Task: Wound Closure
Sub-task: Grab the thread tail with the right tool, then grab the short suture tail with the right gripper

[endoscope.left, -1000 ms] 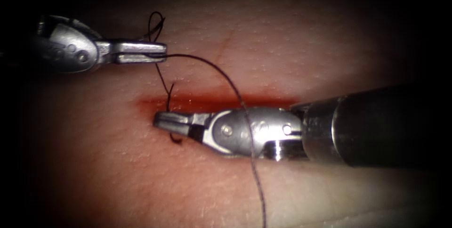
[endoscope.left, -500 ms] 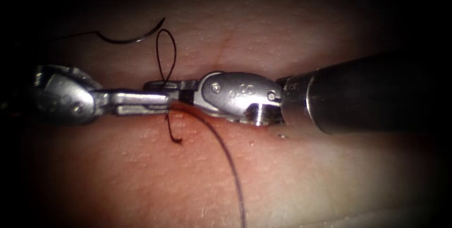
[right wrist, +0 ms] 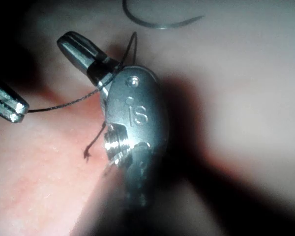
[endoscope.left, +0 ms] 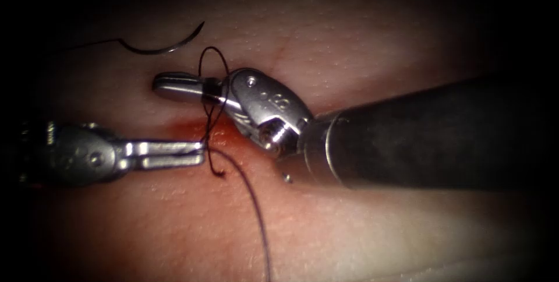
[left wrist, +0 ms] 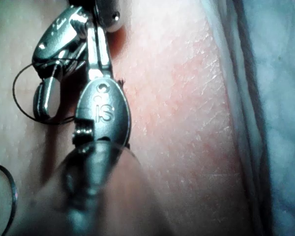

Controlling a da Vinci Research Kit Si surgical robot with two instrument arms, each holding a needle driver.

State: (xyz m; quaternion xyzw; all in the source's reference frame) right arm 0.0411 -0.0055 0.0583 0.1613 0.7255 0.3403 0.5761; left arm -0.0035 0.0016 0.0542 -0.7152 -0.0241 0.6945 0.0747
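The curved needle [endoscope.left: 157,46] lies free on the tissue [endoscope.left: 361,55], up and to the left of the cut [endoscope.left: 224,133], and neither tool holds it. My left tool [endoscope.left: 201,154] is at the cut's left end, its jaws shut on the thread [endoscope.left: 256,212]. My right tool [endoscope.left: 160,83] reaches over the cut with its jaws shut, and a thread loop [endoscope.left: 212,55] is wound around them. A short thread tail [endoscope.left: 216,171] sticks out of the tissue just below the cut. The right wrist view shows the right tool [right wrist: 69,42], the left tool [right wrist: 12,110] and the slack thread [right wrist: 64,103] between them.
Red fluid [endoscope.left: 192,127] stains the tissue along the cut. The long thread runs down to the lower edge of the endoscope view. The right tool's dark shaft [endoscope.left: 431,136] covers the cut's right part. The left wrist view shows the left tool [left wrist: 96,34] beside the looped right jaws.
The left tool has moved down from above the cut to its left end, keeping hold of the thread. The right tool has crossed upward over the cut with the thread looped around its jaws.
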